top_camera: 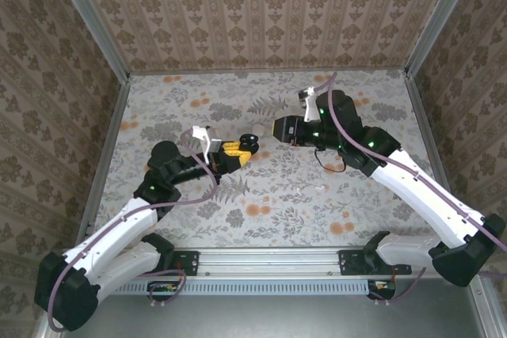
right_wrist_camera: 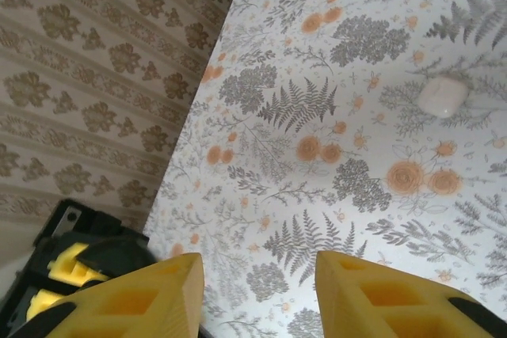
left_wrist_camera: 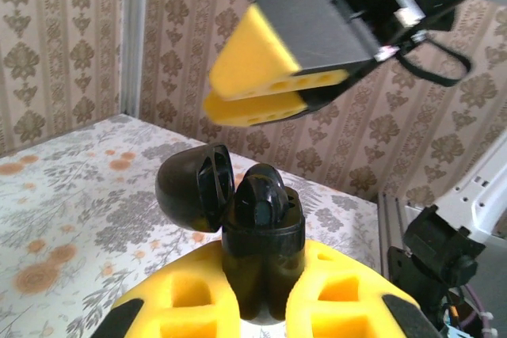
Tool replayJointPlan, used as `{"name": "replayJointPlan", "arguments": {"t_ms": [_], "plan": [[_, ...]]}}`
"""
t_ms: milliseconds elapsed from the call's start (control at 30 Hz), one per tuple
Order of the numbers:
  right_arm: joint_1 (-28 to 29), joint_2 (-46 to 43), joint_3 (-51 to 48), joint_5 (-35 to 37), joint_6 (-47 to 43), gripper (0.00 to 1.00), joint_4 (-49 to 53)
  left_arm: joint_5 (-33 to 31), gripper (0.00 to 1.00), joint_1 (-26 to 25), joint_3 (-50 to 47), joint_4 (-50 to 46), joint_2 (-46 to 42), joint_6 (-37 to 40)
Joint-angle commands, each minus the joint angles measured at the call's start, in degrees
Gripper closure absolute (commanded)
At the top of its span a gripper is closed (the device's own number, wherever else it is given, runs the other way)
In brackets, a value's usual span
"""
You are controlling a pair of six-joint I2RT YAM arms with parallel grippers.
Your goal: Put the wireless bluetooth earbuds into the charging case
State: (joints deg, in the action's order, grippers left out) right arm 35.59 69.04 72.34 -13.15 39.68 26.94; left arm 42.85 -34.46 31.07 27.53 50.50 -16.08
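- Floral table (top_camera: 277, 219), wallpapered walls (top_camera: 261, 5) on three sides; both arms meet mid-table.
- Left gripper (top_camera: 234, 150) is clamped on the black case (top_camera: 250, 142), held off the table, lid (left_wrist_camera: 190, 187) swung open to the left.
- Case long axis runs along the left fingers, mouth pointing right and far, straight at the right gripper (top_camera: 276, 128).
- Black earbud (left_wrist_camera: 261, 195) sits in the case mouth, standing proud of the rim; my guess is it's not fully seated.
- Right gripper is spread and empty: table shows between its fingers in its wrist view.
- Key relation: right fingertips are a few cm off the case mouth, apart from the earbud. Any press or nudge goes along the case axis, toward the left gripper.
- Small white piece (top_camera: 321, 188), likely the white earbud, lies on the table near and right of the case, well apart. Right arm is nearer to it.
- Left wrist view gives the earbud and lid detail, which the top view is too coarse for. Right wrist view shows the finger gap, which looks almost closed edge-on from the left wrist.
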Motion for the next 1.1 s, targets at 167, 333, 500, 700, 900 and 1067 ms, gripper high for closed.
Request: {"name": "replayJointPlan", "arguments": {"t_ms": [167, 333, 500, 700, 900, 1067], "plan": [[-2.62, 2.08, -3.99, -19.60, 9.19, 0.59, -12.69, 8.59, 1.00, -0.92, 0.86, 7.55, 1.03, -0.97], [-2.55, 4.98, -5.65, -27.51, 14.58, 0.63, -20.79, 9.80, 1.00, -2.01, 2.53, 7.75, 3.21, -0.45], [-2.37, 5.58, -6.35, -31.02, 16.34, 0.65, -23.28, 8.49, 1.00, -2.19, 3.01, 7.85, 4.21, -0.03], [-1.94, 5.07, -7.27, -34.09, 16.47, 0.67, -23.66, 7.07, 1.00, -2.19, 3.68, 5.85, 5.01, 1.13], [-1.84, 2.74, -5.96, -33.29, 11.54, 0.68, -18.94, 4.60, 1.00, -2.08, 3.44, 3.86, 5.38, 1.24], [-1.84, 0.39, -5.38, -33.41, 8.24, 0.68, -17.46, 2.26, 1.00, -1.51, 2.61, 2.90, 4.81, -0.05]]}}
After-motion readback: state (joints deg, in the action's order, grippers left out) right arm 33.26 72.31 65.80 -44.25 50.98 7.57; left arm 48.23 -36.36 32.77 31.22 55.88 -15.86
